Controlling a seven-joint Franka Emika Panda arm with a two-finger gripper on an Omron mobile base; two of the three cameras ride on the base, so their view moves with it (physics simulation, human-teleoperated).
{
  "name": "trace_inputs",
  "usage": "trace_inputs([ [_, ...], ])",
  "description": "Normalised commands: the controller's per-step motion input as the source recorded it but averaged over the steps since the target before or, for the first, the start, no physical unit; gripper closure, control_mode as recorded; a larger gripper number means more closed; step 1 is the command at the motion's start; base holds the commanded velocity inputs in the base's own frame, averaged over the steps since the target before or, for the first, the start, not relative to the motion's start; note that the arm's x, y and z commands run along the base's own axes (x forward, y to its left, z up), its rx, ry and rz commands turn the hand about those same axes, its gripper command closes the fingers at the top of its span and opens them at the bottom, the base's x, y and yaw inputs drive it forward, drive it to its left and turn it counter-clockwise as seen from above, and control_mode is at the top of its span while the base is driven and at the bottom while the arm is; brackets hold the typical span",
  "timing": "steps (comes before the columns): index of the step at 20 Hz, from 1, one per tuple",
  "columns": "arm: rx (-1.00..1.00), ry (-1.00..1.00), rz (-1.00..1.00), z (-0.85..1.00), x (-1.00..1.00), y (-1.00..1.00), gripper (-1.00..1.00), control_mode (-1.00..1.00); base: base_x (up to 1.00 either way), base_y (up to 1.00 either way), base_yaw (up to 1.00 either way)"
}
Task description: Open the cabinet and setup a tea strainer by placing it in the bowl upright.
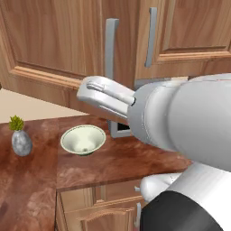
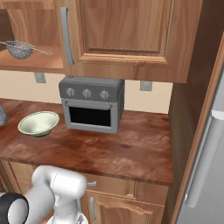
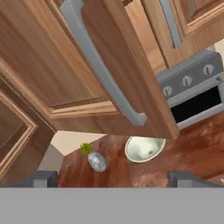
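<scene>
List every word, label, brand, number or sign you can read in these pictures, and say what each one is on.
There is no readable text in any view.
The toaster oven has three knobs with no legible markings around them.
The cabinet, the bowl, the tea strainer, the vase and the fridge carry no lettering or labels.

Even, bright, flat rendered light fills all views, with soft faint shadows under the bowl (image 1: 83,139) and toaster oven (image 2: 92,105), slight overall softness, and no glare.
</scene>
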Motion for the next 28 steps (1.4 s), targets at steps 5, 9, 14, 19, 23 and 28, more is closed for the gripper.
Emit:
trace_inputs([
  [5,0.46,0.05,0.39,0.00,-0.14,-0.62,-1.00,-1.00,0.00,0.00,0.00],
  [9,0.68,0.07,0.32,0.00,-0.12,-0.71,-1.00,-1.00,0.00,0.00,0.00],
  [14,0.59,0.00,0.24,0.00,-0.21,-0.62,-1.00,-1.00,0.00,0.00,0.00],
  [19,0.45,0.09,0.08,-0.06,0.03,-0.68,-1.00,-1.00,0.00,0.00,0.00],
  [23,0.11,0.32,-0.01,-0.17,0.39,-0.38,-1.00,-1.00,0.00,0.00,0.00],
  [28,0.00,0.25,0.00,-0.01,0.47,-0.25,-1.00,-1.00,0.00,0.00,0.00],
])
